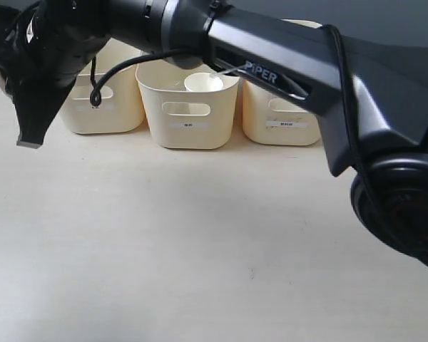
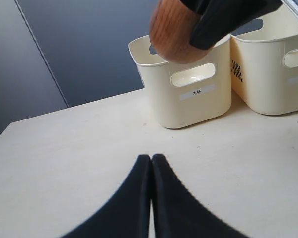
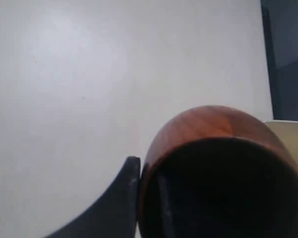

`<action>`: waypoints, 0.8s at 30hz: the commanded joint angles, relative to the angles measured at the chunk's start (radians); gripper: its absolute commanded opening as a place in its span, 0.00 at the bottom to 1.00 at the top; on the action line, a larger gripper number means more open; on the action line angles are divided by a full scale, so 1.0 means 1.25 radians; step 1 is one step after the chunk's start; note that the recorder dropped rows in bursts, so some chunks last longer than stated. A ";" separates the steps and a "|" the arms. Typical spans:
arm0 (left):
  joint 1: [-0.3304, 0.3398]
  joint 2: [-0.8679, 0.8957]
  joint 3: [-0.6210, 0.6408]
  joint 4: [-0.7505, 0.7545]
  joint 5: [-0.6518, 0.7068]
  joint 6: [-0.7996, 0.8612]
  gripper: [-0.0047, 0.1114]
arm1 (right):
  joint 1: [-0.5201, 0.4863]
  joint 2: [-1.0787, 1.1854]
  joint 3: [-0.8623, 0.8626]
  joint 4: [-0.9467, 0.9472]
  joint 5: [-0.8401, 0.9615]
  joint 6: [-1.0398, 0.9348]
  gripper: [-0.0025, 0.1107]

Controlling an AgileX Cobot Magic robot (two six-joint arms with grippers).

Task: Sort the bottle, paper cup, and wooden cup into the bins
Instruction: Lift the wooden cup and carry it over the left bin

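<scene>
The wooden cup hangs in front and to the left of the left bin, brown and rounded. My right gripper is shut on its rim, one finger outside the wall and the other inside the dark hollow. In the exterior view the right arm reaches across to the far left, where the right gripper hides the cup. The white paper cup sits inside the middle bin. The bottle is hidden. My left gripper is shut and empty, high over the table in front of the bins.
The three cream bins stand in a row at the back, the right bin partly behind the right arm. A dark wall rises behind them. The pale table stretches in front.
</scene>
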 commanded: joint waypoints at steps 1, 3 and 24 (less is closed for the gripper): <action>0.003 -0.004 0.001 0.002 -0.002 -0.002 0.04 | 0.003 -0.014 -0.005 -0.040 -0.081 0.036 0.02; 0.003 -0.004 0.001 0.002 -0.002 -0.002 0.04 | 0.001 -0.014 -0.005 -0.053 -0.114 0.052 0.02; 0.003 -0.004 0.001 0.002 -0.004 -0.002 0.04 | -0.126 0.017 -0.077 0.044 -0.246 0.253 0.02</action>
